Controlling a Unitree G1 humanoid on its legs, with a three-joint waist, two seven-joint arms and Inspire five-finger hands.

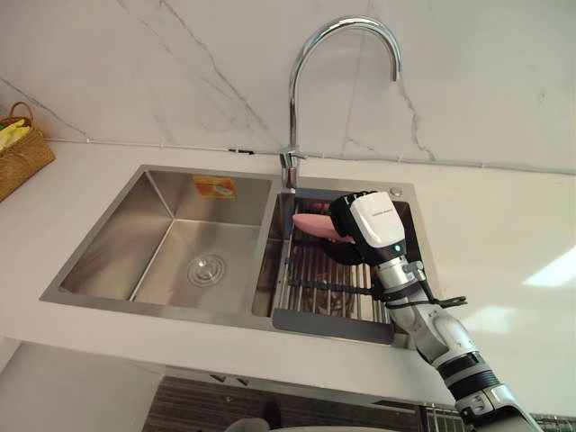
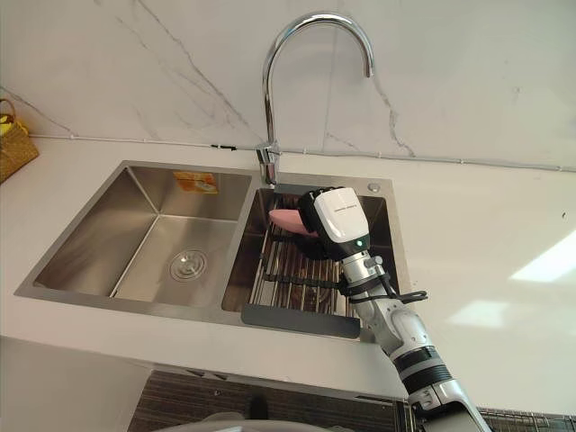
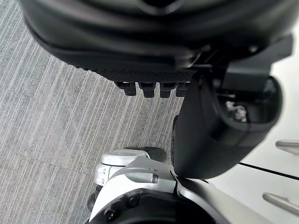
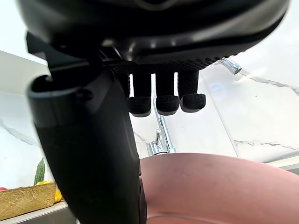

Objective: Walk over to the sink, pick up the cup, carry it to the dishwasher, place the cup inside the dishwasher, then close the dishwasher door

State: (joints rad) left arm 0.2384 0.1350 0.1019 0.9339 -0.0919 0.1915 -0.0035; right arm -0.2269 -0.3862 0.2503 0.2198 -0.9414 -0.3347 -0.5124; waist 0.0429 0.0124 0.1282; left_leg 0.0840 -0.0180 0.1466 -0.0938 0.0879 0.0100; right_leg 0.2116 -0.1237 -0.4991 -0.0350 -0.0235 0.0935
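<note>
Closed right hand (image 1: 371, 223) over pink cup (image 1: 310, 222); fingertips (image 4: 167, 103) clear of it.

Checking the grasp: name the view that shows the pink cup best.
The right wrist view: the pink round cup looms large just past the right hand. Both eye views show a small pink part beside that hand, above the metal sink rack.

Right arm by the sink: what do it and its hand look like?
The right arm is silver-grey, jointed, with black bands. Its right hand is dark, with a white cover on its back bearing small print; the fingers are black with textured tips.
</note>
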